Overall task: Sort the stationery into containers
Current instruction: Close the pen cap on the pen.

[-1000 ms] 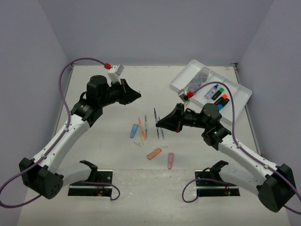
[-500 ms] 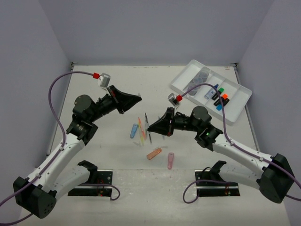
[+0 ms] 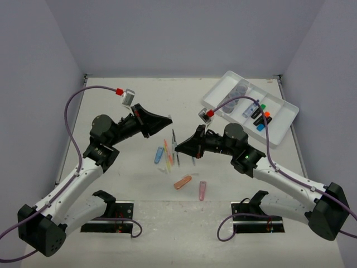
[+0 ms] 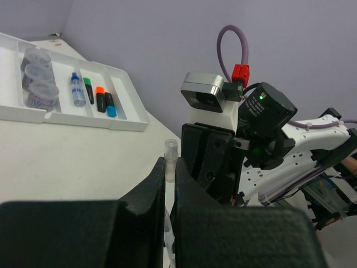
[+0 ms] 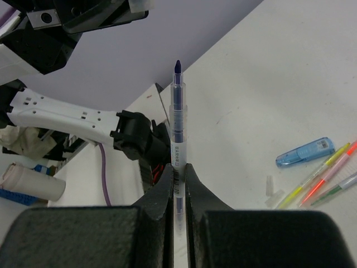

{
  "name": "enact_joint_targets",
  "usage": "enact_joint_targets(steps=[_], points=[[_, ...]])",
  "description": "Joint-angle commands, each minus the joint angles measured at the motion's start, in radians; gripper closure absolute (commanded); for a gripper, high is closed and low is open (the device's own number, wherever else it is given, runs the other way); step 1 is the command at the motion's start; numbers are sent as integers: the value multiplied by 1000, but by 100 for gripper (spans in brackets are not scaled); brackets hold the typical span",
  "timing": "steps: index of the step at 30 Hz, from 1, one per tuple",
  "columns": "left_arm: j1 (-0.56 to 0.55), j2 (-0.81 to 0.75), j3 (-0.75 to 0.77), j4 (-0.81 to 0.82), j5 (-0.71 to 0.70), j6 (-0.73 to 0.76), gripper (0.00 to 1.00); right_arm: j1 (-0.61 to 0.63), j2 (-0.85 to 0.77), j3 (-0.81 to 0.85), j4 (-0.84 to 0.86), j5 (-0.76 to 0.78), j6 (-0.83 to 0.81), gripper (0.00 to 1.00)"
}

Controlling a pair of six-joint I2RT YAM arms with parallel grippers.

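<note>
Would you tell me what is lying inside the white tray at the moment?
Three round pots fill one compartment; beside them lie a blue-capped item and green, orange and blue highlighters. The pots' contents cannot be made out.

The tray is white. The right tool's pen is clear with a dark-blue tip; the left tool's tube is clear.
</note>
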Motion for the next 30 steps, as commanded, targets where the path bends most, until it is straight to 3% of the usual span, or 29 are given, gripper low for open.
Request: enact_joint_targets(steps=[1, 30], points=[[-32, 23, 13, 58, 14, -11, 100, 9, -20, 48, -19, 29, -36, 100], [-60, 47, 35, 33, -16, 29, 100, 12, -81, 27, -31, 82, -69, 100]])
